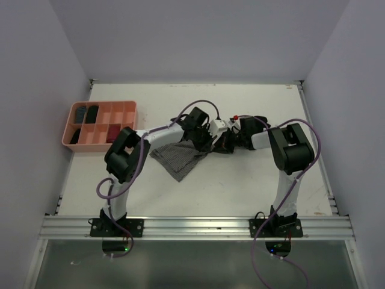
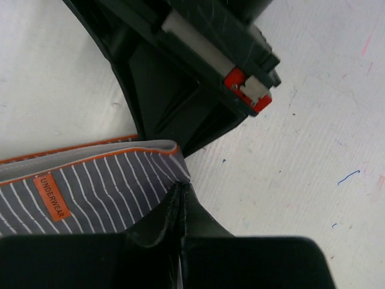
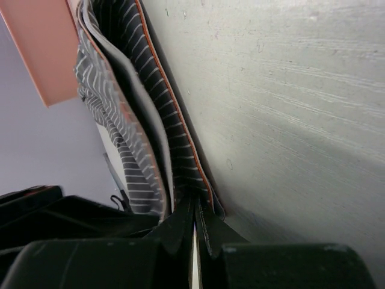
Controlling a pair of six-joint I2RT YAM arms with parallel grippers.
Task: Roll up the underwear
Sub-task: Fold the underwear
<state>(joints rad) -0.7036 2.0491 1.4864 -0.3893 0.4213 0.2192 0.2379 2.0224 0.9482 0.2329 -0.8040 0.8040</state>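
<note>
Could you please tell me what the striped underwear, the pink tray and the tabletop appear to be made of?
The striped underwear looks like thin matte fabric, folding softly in layers. The pink tray is probably moulded plastic, smooth-walled. The tabletop seems hard white-painted board, scuffed and pen-marked.

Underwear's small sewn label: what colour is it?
The label is orange; the left wrist view shows it best.

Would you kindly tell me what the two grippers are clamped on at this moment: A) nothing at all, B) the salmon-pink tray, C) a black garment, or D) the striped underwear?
D: the left gripper and right gripper each pinch the orange-trimmed edge of the striped underwear.
</note>
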